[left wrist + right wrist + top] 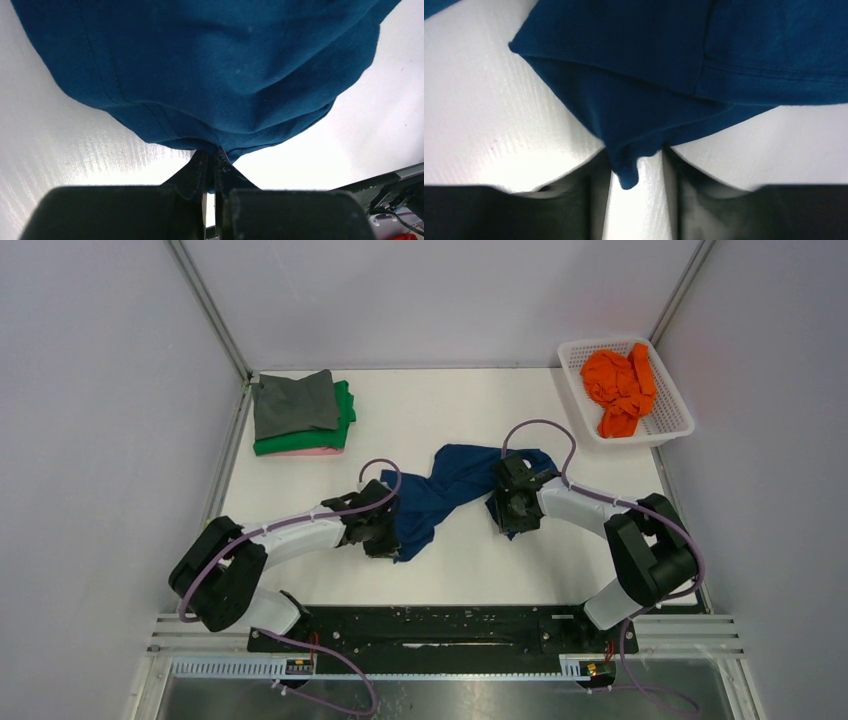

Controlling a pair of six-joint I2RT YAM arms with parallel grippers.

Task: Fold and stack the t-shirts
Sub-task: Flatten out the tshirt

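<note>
- Far-left corner of the counter [440, 410]: shirt stack [298, 415].
- Far-right corner: basket [682, 428], one shirt [620, 385] inside.
- Centre, before both: loose shirt [450, 485], its near-left end at the left tool [212, 162], its right edge at the right tool [636, 167].

Top view bright and even, diffuse overhead light, only faint soft shadows on the white table [450, 410]; sharp, mild wide-angle bend at the edges. Both wrist views: table blown out, streaky glare toward the bottom; dark blue t-shirt [215, 65] acceptably sharp, seams readable, shaded underneath; bottom foreground black, underexposed, soft.
</note>
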